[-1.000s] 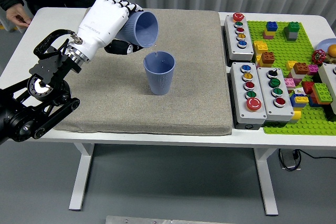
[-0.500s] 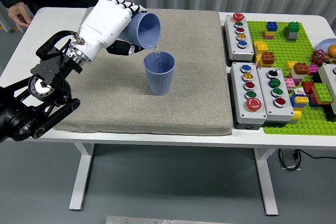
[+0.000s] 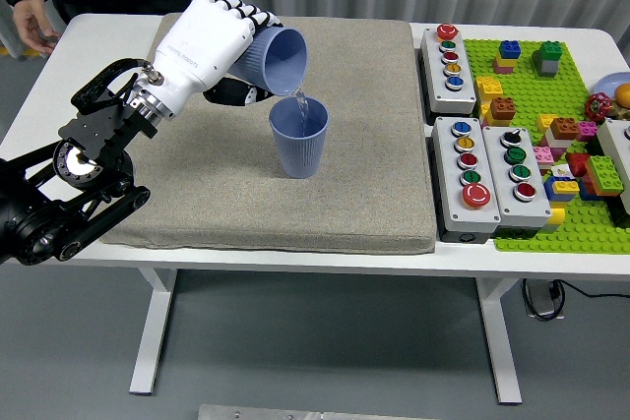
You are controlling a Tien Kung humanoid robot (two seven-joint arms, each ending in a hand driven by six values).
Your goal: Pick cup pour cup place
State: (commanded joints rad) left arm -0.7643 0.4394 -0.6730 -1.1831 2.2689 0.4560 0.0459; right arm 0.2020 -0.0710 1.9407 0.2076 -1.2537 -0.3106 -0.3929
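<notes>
Left hand [image 3: 212,41] clasps a tilted blue cup [image 3: 276,58], its fingers wrapped round; water streams into the upright cup [image 3: 298,137] just below, on the grey mat [image 3: 374,174].

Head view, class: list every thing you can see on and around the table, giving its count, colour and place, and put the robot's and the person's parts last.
Held cup: 1, blue, tilted in the left hand, pouring water
Standing cup: 1, blue, upright mid-mat
Mat: 1, grey-beige, covering the table's middle
Table: 1, white
Button boxes: 4, grey with coloured buttons, right of the mat
Baseplate: 1, green, far right, carrying mixed-colour bricks
Left hand: 1, white, on black arm
Person's hand: 1, top left corner
</notes>
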